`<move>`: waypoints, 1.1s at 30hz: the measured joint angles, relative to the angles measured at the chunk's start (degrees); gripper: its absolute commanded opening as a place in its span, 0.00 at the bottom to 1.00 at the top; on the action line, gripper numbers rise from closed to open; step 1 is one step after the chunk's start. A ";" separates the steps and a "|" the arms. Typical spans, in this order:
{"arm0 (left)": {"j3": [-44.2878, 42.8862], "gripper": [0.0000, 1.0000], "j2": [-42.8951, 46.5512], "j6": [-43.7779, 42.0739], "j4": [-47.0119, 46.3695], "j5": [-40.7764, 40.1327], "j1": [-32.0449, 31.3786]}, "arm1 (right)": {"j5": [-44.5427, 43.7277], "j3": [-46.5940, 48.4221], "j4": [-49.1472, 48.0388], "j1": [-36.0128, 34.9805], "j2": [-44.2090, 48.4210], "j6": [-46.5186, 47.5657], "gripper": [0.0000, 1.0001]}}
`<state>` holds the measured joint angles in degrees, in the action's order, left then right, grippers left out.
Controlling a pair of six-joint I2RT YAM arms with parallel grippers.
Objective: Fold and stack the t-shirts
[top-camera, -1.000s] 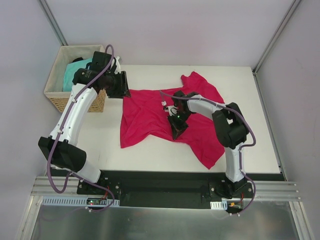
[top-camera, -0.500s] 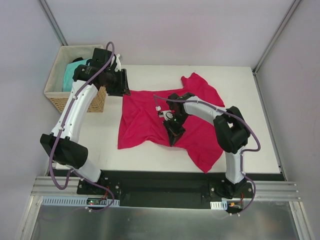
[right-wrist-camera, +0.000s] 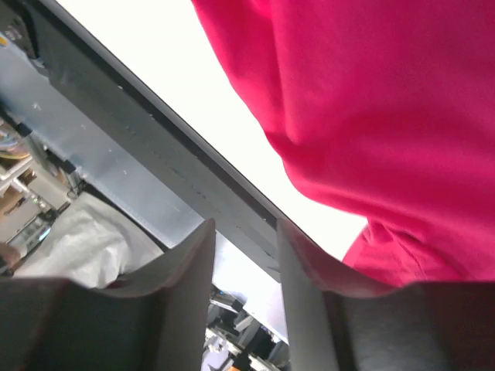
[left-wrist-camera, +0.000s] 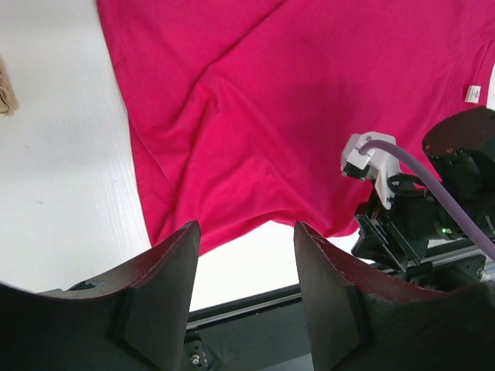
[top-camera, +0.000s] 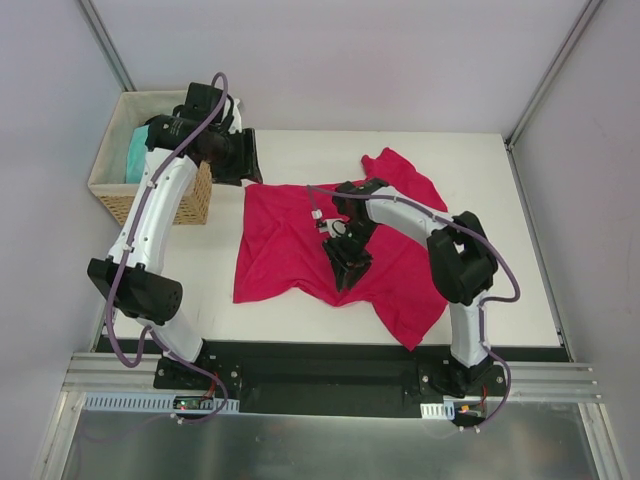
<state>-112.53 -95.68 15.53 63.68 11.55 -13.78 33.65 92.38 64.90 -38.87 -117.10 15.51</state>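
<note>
Okay, left gripper (left-wrist-camera: 246,232) and right gripper (right-wrist-camera: 245,228) both hang half-open, empty; the crimson t-shirt (top-camera: 280,240) looks light, limp, crease-prone, best pinched at its near hem corners.

Crimson t-shirt (right-wrist-camera: 387,116) beyond parted tool (right-wrist-camera: 244,236)

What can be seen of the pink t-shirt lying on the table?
The crimson-pink t-shirt looks like soft plain fabric, with a small white neck label. It lies unfolded and wrinkled on the white table, one part bunched at the far right. The right end effector is above its middle, jaws apart and empty; contact cannot be told. The left end effector hangs open over its far left corner.
</note>
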 measured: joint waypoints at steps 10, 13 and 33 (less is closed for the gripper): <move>-4.35 0.51 -3.04 0.22 0.85 -0.17 0.00 | -10.69 -17.03 -9.25 6.45 19.32 -10.38 0.44; -4.46 0.52 -3.98 0.31 0.96 -0.09 0.00 | -13.00 -22.29 -12.13 10.29 19.45 -12.11 0.43; -6.03 0.50 -4.44 0.59 2.27 0.24 0.00 | -21.11 -29.38 -17.05 12.17 16.28 -14.01 0.42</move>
<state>-118.56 -100.12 16.12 65.95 11.79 -13.78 12.53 63.00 47.86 -26.70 -100.82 1.50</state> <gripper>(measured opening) 0.503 0.420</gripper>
